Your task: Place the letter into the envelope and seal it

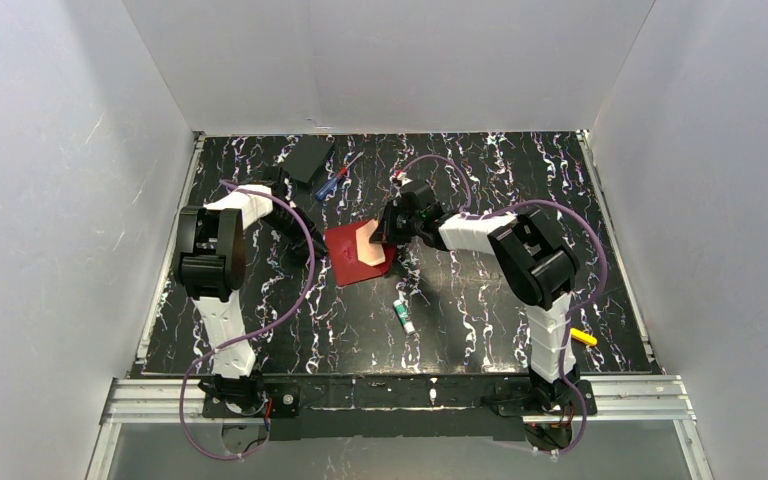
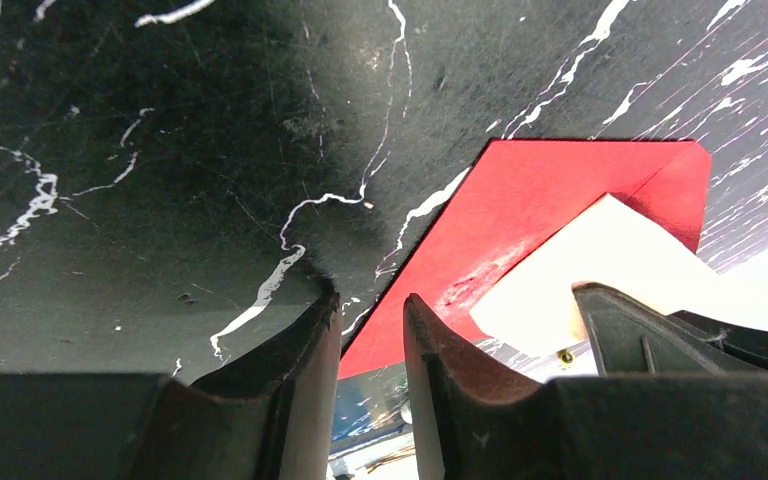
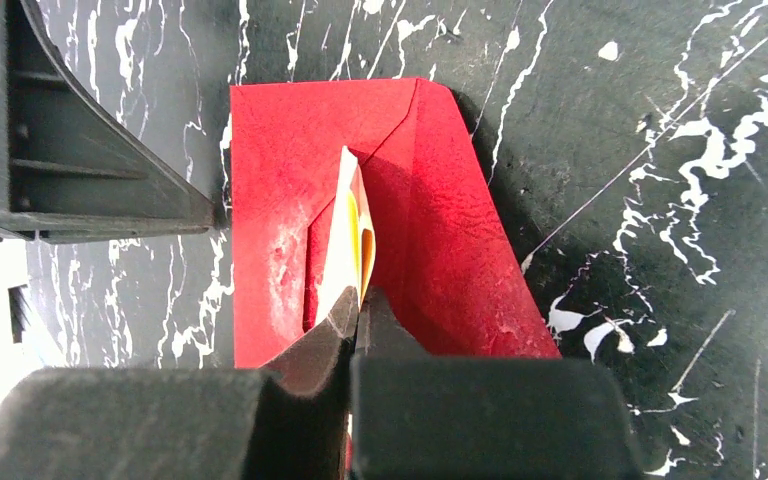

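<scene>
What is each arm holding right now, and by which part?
Right gripper pinches the letter by one edge, over the envelope. The left gripper is empty.

Layout from my seat: the envelope [image 1: 348, 268] lies about mid-table [image 1: 480, 300], between the two arms. The letter [image 1: 370, 247] sits over its right part, where the right gripper [image 3: 360, 305] pinches it. The left gripper [image 2: 368, 300] is just beside the envelope's left edge, not touching it. Behind the envelope, toward the back left, there's a flat rectangular object [image 1: 310, 158] with a screwdriver [image 1: 335, 183] just to its right. A small tube [image 1: 403, 316] lies in front of the envelope, and a short stick [image 1: 583, 337] lies far right, near the right arm's base.
</scene>
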`<state>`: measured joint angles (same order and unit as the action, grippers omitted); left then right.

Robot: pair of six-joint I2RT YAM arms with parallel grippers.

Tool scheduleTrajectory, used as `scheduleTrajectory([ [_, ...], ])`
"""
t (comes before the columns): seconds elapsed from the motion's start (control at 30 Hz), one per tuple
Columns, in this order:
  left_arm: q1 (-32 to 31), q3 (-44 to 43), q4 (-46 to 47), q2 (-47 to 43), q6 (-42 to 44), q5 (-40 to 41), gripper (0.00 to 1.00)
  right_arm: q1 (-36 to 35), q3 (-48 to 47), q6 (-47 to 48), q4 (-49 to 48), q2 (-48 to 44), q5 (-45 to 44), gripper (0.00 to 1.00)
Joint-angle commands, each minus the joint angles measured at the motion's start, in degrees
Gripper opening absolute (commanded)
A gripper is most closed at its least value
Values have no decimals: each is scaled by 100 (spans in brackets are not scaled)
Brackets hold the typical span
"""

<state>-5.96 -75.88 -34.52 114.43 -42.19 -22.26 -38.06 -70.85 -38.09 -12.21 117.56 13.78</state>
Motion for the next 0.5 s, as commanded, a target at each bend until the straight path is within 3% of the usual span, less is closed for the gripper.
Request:
scheduleTrajectory([
  [0.0,-20,173,-4,77,0,298,27,-26,85,-144,-243,-358,-306,1],
  [0.23,-20,229,669,-544,215,-182,25,-26,152,-116,-230,-462,-400,1],
  [0.47,-26,727,2332,-848,30,-1056,25,-26,46,-120,-283,-272,-129,1],
])
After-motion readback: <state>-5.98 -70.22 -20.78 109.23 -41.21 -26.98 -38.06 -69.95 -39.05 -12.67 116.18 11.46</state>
